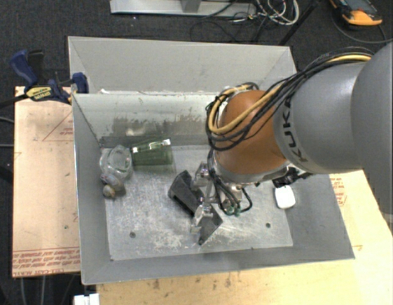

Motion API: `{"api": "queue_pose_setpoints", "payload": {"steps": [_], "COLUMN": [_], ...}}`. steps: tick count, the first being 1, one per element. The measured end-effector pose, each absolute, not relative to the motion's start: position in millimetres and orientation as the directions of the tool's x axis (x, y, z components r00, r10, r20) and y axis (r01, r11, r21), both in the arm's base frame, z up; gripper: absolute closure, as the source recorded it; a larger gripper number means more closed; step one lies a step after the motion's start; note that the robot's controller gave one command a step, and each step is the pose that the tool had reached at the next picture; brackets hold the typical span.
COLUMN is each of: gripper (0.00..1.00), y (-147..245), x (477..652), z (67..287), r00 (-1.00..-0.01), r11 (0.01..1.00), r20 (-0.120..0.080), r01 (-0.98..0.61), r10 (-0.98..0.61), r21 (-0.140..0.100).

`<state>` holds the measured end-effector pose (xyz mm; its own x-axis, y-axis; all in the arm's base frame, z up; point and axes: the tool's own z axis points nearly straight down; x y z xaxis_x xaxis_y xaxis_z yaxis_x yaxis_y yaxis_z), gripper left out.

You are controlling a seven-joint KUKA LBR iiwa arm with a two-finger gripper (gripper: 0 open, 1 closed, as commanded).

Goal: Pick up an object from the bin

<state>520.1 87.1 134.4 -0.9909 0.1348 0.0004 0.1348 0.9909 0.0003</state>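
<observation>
1. Reaching in from the view's right, my claw (pixel 206 220) is hanging low over the floor of the grey bin (pixel 149 224), near the middle of its front half. My orange wrist cover (pixel 247 135) and its yellow cables (pixel 215 116) are bulging above it.
2. I am not managing to tell whether the claw is open or closed. Its metal parts are crowding together under the wrist, and a dark wedge at its tip is part of me.
3. The black angular shape (pixel 182 191) is my claw's own fingers, joined to its metal links. I am not seeing anything gripped, so I am not claiming anything as held.
4. Other things are lying well apart from the claw:
   - a green block (pixel 152 154) is sitting at the back of the floor;
   - a crumpled clear plastic thing (pixel 117 162) is lying at the left, with a small brownish ball (pixel 109 191) just in front of it;
   - a white piece (pixel 284 197) is lying on the right side, beyond my wrist.
5. Judging progress, I am placing myself at the grasp stage. The claw is sitting down among the things, but nothing is showing clear of the floor, so the pick itself is not yet done.
6. What is waiting, as I judge it, is closing firmly on one thing. After that comes lifting it clear of the bin walls without letting it slip.
</observation>
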Motion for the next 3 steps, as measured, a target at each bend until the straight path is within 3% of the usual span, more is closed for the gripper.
{"api": "queue_pose_setpoints", "payload": {"steps": [1,2,3], "gripper": [0.00,1.00,1.00], "y": [68,67,67], "x": [543.5,547.5,547.5], "z": [151,82,82], "r00": [-0.996,-0.963,-0.963], "r11": [0.996,0.963,0.963], "r20": [-0.002,-0.024,-0.024], "r01": [-0.090,0.269,0.269], "r10": [-0.090,0.269,0.269], "r21": [0.001,0.006,0.006]}}
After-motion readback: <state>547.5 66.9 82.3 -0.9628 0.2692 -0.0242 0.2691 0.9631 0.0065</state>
